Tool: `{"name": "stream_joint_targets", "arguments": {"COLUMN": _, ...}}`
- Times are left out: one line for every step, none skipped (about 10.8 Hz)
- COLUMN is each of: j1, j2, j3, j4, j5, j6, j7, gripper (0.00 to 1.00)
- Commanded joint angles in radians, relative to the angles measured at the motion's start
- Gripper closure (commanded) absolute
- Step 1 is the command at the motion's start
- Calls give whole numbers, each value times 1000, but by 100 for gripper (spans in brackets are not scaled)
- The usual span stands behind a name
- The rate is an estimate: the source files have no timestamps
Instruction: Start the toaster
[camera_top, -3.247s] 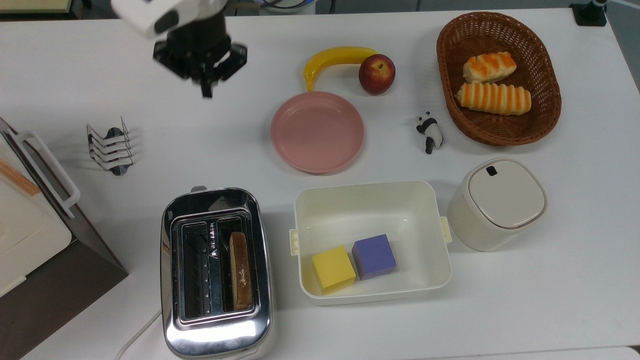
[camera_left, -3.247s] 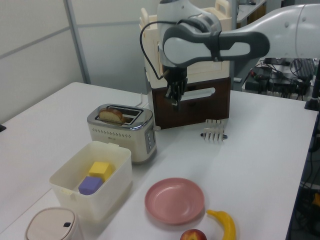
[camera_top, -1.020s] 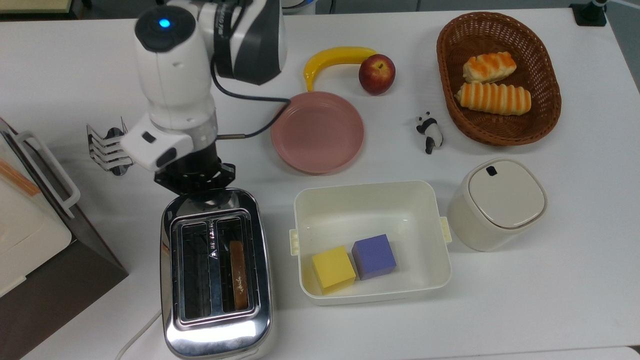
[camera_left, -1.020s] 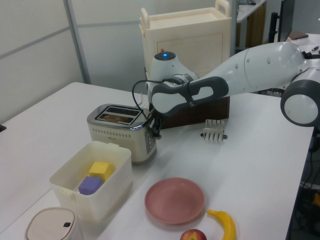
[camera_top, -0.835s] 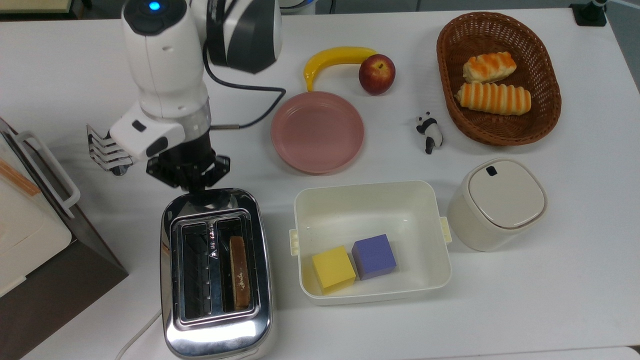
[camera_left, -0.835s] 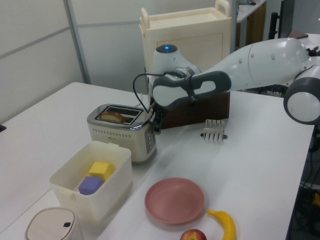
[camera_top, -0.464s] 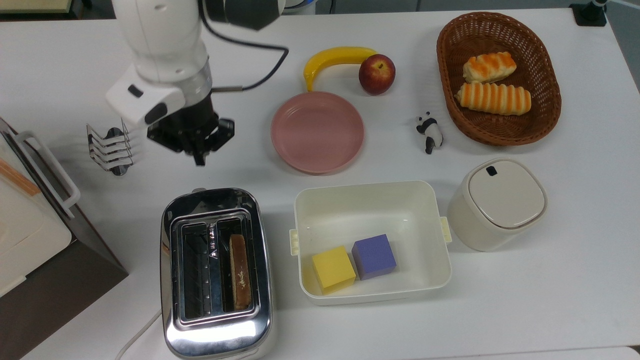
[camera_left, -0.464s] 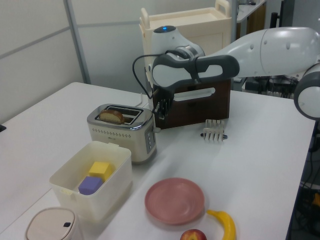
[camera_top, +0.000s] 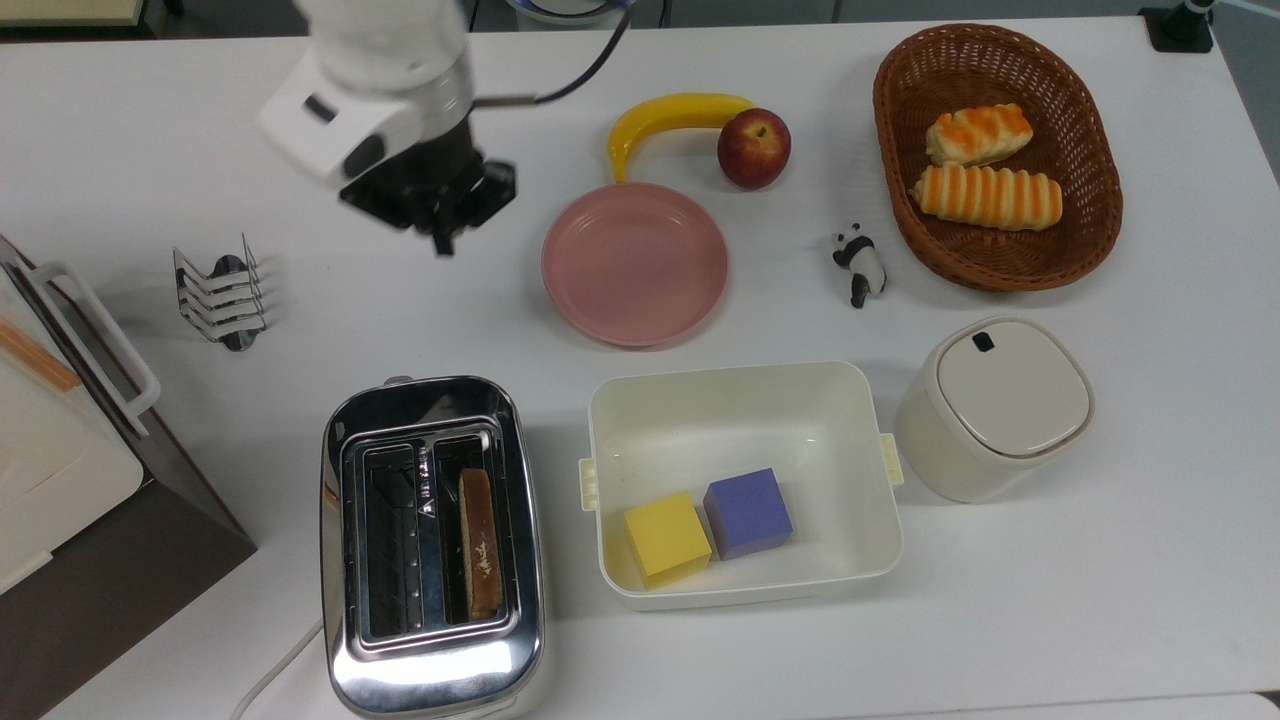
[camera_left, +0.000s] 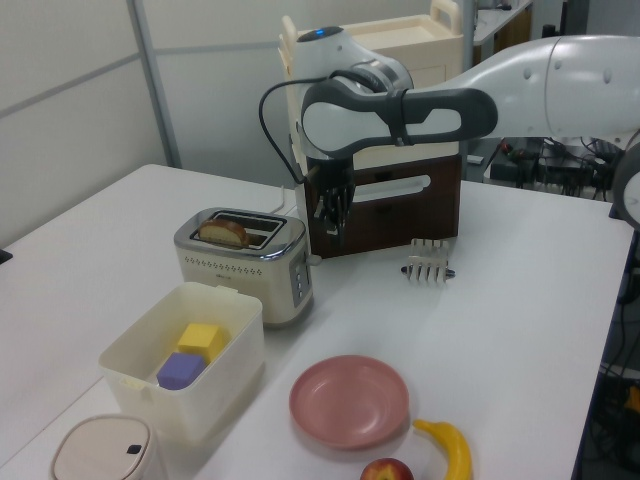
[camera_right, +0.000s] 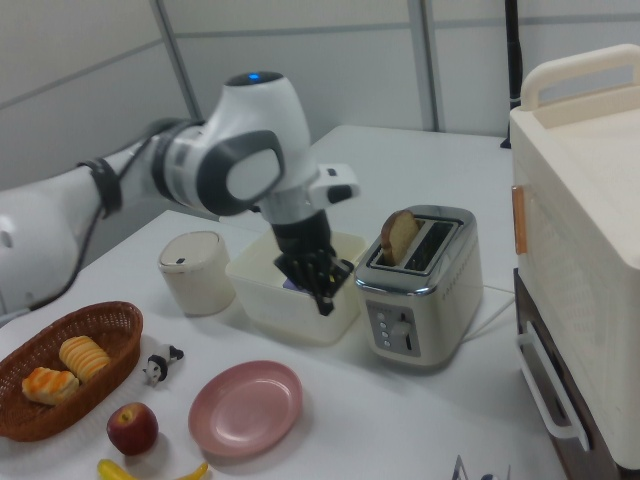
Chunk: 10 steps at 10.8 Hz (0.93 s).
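Chrome toaster shows its end lever in the right view, while the gripper, fingers together, hangs empty beyond.

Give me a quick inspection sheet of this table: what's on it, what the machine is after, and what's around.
Surface: white table, looks clean.
Job's things: chrome toaster with one bread slice sticking up from a slot; end controls face the arm.
Clutter: pink plate, banana, apple, panda figurine, basket with two buns, cream tub holding yellow and purple cubes, lidded bin, toast rack.
Grippers: gripper hangs above bare table, away from the toaster, holding nothing.
Cables: white cord at the toaster; black cable on the arm.
Surroundings: large white-and-brown box appliance; wall panels behind.
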Motion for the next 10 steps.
{"name": "stream_joint_targets", "arguments": {"j1": 48, "j2": -119, "j3": -4, "j4": -39, "j5": -21, "j6": -137, "j7": 29, "gripper": 100}}
{"name": "stream_joint_targets", "arguments": {"j1": 49, "j2": -142, "j3": -4, "j4": -40, "j5": -21, "j6": -166, "j7": 29, "gripper": 95}}
{"name": "stream_joint_targets", "arguments": {"j1": 49, "j2": -165, "j3": -4, "j4": -42, "j5": -23, "j6": -202, "j7": 30, "gripper": 90}}
{"name": "stream_joint_targets", "arguments": {"j1": 48, "j2": -186, "j3": -4, "j4": -52, "j5": -27, "j6": -220, "j7": 30, "gripper": 85}}
{"name": "stream_joint_targets", "arguments": {"j1": 46, "j2": -202, "j3": -6, "j4": -60, "j5": -29, "j6": -222, "j7": 36, "gripper": 72}}
{"name": "stream_joint_targets", "arguments": {"j1": 46, "j2": -203, "j3": -7, "j4": -60, "j5": -29, "j6": -222, "j7": 41, "gripper": 46}}
{"name": "stream_joint_targets", "arguments": {"j1": 46, "j2": -203, "j3": -7, "j4": -60, "j5": -31, "j6": -222, "j7": 41, "gripper": 32}}
{"name": "stream_joint_targets", "arguments": {"j1": 46, "j2": -203, "j3": -7, "j4": -62, "j5": -40, "j6": -222, "j7": 41, "gripper": 4}}
{"name": "stream_joint_targets", "arguments": {"j1": 46, "j2": -203, "j3": -7, "j4": -62, "j5": -50, "j6": -220, "j7": 41, "gripper": 0}}
{"name": "stream_joint_targets", "arguments": {"j1": 45, "j2": -203, "j3": -9, "j4": -62, "j5": -51, "j6": -220, "j7": 43, "gripper": 0}}
